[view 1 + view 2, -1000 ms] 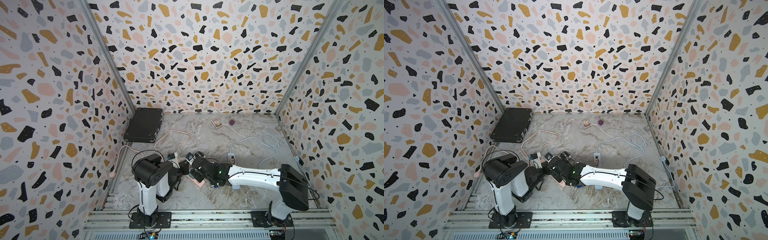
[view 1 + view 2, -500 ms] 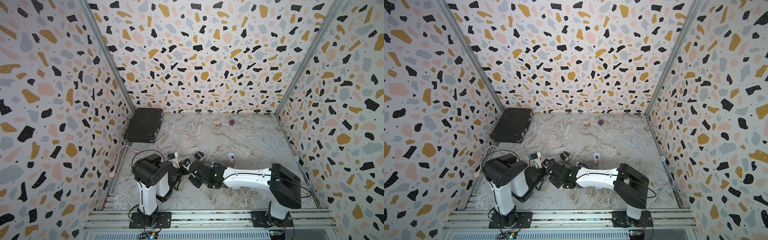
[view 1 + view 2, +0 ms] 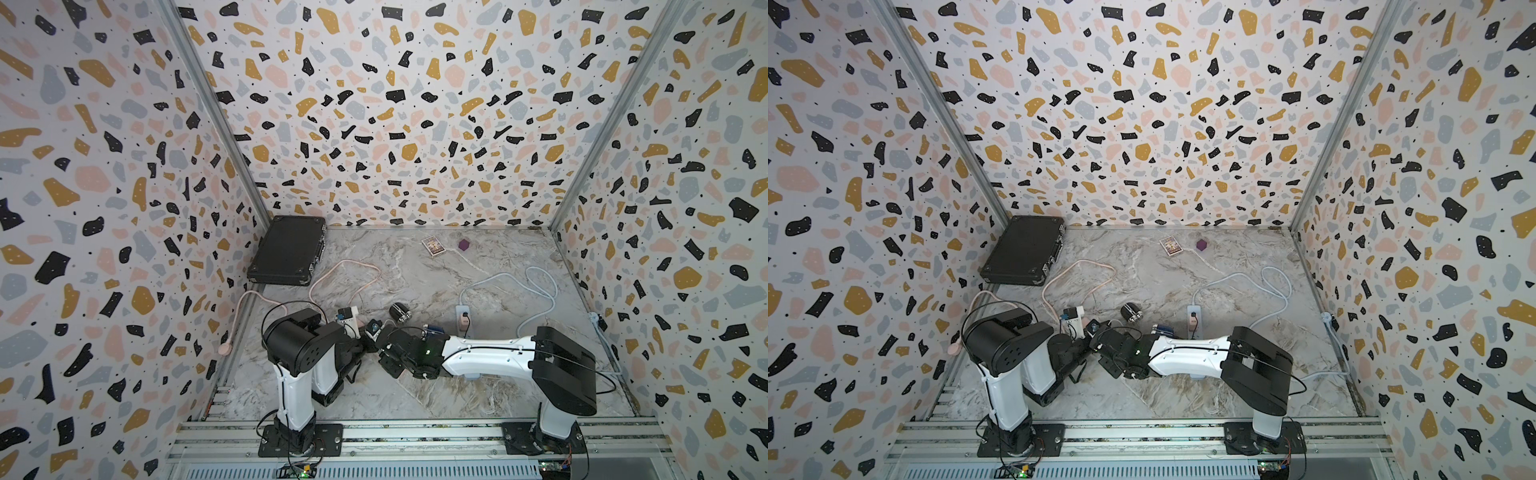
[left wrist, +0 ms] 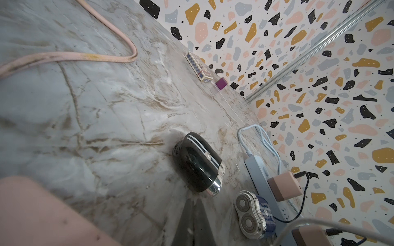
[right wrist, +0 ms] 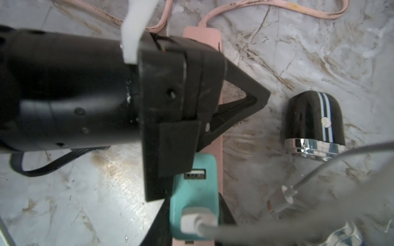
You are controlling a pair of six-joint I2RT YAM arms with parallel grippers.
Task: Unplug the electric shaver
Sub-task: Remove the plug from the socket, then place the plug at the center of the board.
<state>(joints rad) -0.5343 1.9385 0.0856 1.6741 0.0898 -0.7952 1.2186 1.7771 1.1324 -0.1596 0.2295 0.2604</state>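
Although the blue-and-silver twin-head electric shaver (image 4: 251, 215) lies loose on the veined marble surface (image 4: 85, 106), just beside the light-blue power strip (image 4: 259, 170), I judge it not yet unplugged. A white USB plug (image 5: 191, 223) sits in the teal charger block (image 5: 195, 187), and its blurred lead seems to run toward the shaver, though I cannot trace it fully. That block stands in the pink power strip (image 5: 202, 35). My right pincer (image 5: 195, 208) has its jaws narrowed against both sides of the block, seemingly gripping it. My left pincer (image 5: 262, 95) is fully closed and empty, its tip over the pink strip; whether it touches, I cannot tell. What remains is the pull itself. A black domed gadget with a chrome ring (image 5: 313, 119) lies nearby.
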